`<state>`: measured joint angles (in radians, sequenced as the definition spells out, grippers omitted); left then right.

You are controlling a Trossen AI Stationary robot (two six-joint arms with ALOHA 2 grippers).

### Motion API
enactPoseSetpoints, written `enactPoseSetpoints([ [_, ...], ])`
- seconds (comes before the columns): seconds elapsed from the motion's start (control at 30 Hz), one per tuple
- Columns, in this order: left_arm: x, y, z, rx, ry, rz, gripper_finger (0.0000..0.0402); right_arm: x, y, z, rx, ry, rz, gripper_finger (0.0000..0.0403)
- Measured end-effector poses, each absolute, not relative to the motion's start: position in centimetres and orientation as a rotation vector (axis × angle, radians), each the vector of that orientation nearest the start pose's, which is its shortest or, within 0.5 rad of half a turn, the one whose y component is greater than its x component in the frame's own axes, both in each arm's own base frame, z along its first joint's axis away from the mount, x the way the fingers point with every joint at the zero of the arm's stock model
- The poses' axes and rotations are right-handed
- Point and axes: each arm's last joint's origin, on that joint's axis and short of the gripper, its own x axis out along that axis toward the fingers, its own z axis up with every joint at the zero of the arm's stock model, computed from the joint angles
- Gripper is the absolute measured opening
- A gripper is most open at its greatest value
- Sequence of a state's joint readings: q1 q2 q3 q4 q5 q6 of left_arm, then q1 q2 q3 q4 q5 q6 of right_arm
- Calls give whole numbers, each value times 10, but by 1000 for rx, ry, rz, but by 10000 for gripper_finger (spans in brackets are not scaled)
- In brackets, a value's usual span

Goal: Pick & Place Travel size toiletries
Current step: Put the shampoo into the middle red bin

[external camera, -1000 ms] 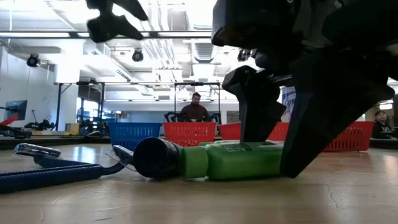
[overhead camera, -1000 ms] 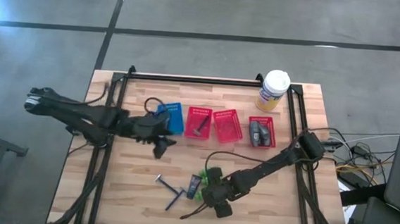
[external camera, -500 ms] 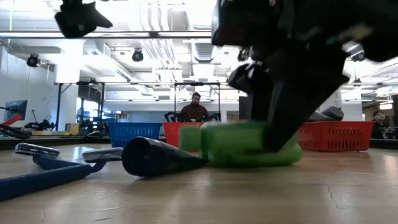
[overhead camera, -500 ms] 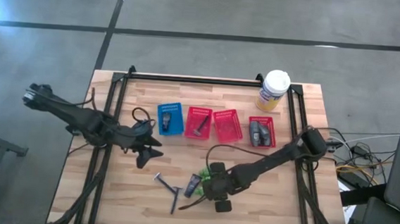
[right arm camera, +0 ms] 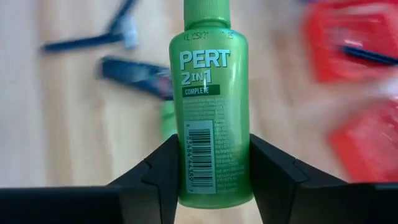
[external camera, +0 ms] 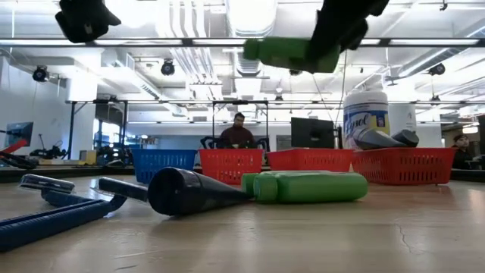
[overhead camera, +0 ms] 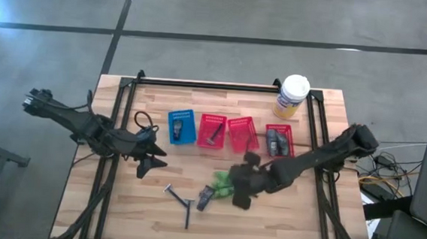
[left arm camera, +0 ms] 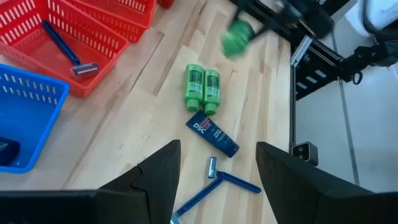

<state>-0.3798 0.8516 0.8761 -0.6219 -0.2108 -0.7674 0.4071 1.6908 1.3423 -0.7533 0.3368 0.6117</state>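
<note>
Right gripper (right arm camera: 211, 186), clamped on a green bottle (right arm camera: 213, 106), raised clear of the tabletop (overhead camera: 304, 224) toward its middle. Label "PERT 2 IN 1" and a barcode legible only in the right wrist view, both dark fingers (right arm camera: 155, 174) pressed to the bottle's sides. Same bottle (external camera: 288, 53) seen in the low view high above the wood, lying level; in the high view mostly hidden under the arm.

Below it, two more green bottles (left arm camera: 203, 87) lying side by side and touching, plain in the left wrist view, merged into one long shape in the low view. Just beside them a dark tube (left arm camera: 212, 134), then two blue razors (left arm camera: 214, 183) crossing nearer the front edge.

Toward the far edge, a row of baskets: blue basket (overhead camera: 181, 126), red basket (overhead camera: 213, 131) with a razor inside, another red basket (overhead camera: 243, 133), and a third holding grey tubes (overhead camera: 277, 143). Yellow canister (overhead camera: 291, 96) near the far right corner.

Left gripper (left arm camera: 214, 165), spread open and empty, hovering over the left side of the tabletop.
</note>
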Motion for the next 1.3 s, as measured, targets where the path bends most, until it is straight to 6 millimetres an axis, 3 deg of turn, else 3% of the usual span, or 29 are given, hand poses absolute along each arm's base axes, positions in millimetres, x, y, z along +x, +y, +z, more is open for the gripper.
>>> enactPoseSetpoints([
  [0.2, 162, -58, 312, -565, 612, 66, 214, 305, 73, 250, 413, 1022, -557, 151],
  [0.37, 158, -56, 306, -567, 610, 65, 213, 303, 33, 240, 558, 1039, -679, 150],
  [0.53, 137, -36, 313, -623, 513, 95, 213, 303, -1, 236, 680, 1037, -758, 150],
  [0.7, 112, -5, 319, -698, 346, 237, 213, 302, -27, 230, 778, 1019, -812, 159],
  [0.93, 72, 24, 327, -758, 72, 508, 213, 304, -44, 214, 829, 1074, -808, 164],
  [1.13, 47, 29, 327, -761, -86, 681, 213, 310, -48, 200, 780, 1110, -847, 208],
  [1.3, 35, 31, 323, -751, -186, 805, 213, 313, -52, 202, 725, 1055, -906, 249],
])
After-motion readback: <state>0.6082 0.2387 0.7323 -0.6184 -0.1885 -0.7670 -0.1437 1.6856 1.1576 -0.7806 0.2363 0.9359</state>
